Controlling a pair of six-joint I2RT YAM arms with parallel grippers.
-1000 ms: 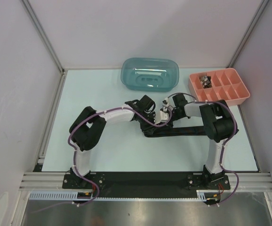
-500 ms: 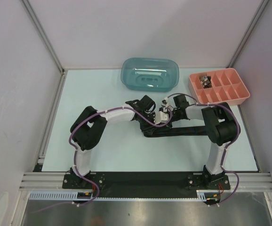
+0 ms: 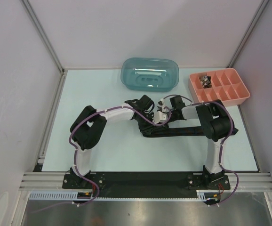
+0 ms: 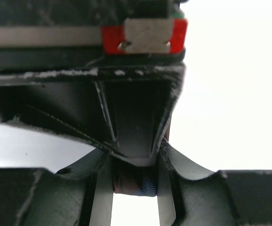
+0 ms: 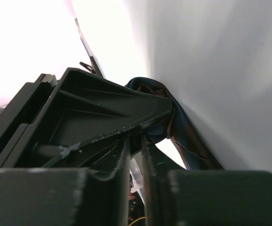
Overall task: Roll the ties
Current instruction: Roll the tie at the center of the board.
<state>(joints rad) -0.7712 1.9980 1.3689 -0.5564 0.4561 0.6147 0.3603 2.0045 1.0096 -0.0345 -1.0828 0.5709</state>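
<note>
One black tie lies as a long strip across the table's middle, running from under the right arm to the two grippers. Its left end is wound into a small roll. My left gripper is shut on that roll, which shows brown and blue between the fingers. From above, the left gripper and the right gripper meet tip to tip over the roll. In the right wrist view the right gripper has its jaws almost together, with a fold of the tie at their tips, beside the left gripper's black finger.
A teal plastic tub stands at the back centre. A pink divided tray sits at the back right with small items in one corner compartment. White walls with metal posts close in both sides.
The right arm's elbow swung out to the right and came back. Its gripper now sits slightly further left, against the left gripper. The left arm has held still.
</note>
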